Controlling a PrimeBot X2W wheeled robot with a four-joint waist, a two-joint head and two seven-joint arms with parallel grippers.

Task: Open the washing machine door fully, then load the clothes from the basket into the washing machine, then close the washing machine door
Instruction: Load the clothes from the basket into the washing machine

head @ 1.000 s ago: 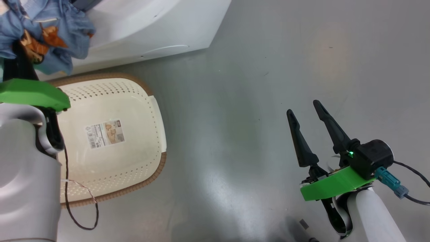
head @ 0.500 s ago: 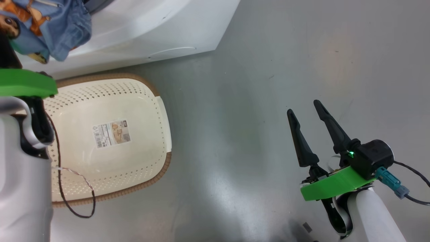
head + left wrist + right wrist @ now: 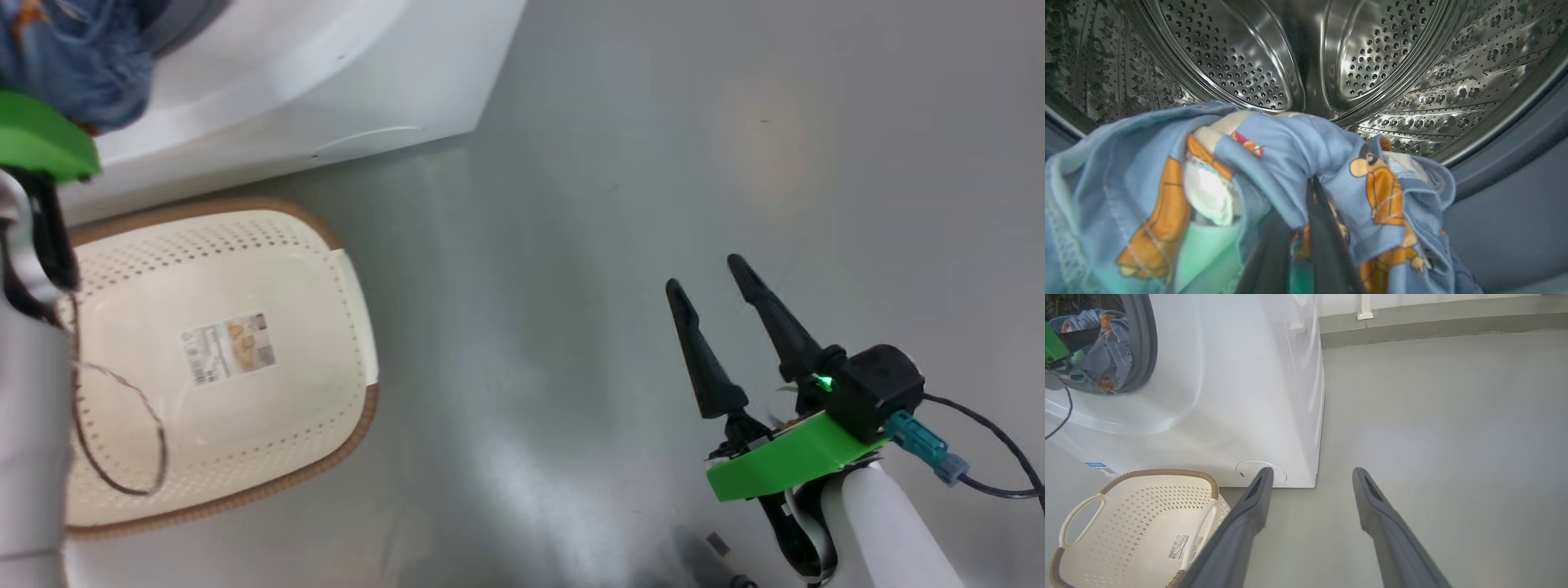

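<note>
My left gripper (image 3: pixel 1310 228) is shut on the clothes (image 3: pixel 1290 163), a light blue bundle with orange bear prints. It holds them at the mouth of the washing machine's steel drum (image 3: pixel 1249 61), above the grey gasket (image 3: pixel 1515 204). The fabric hides its fingertips. In the head view the clothes (image 3: pixel 57 57) sit at the top left, against the white washing machine (image 3: pixel 326 82). The cream basket (image 3: pixel 269 408) lies below with its label showing. My right gripper (image 3: pixel 704 273) hangs open over the floor, holding nothing. The washing machine door is out of view.
Grey floor (image 3: pixel 612 204) stretches to the right of the machine. A thin dark cable (image 3: pixel 122 441) from my left arm loops over the basket. The right wrist view shows the basket's rim (image 3: pixel 1163 472) against the washer front, a blue label sticker (image 3: pixel 1096 465) and a wall base (image 3: pixel 1433 322).
My left arm has carried the clothes up and away from the basket into the drum opening. The head camera has shifted. The right gripper stays open in the same pose.
</note>
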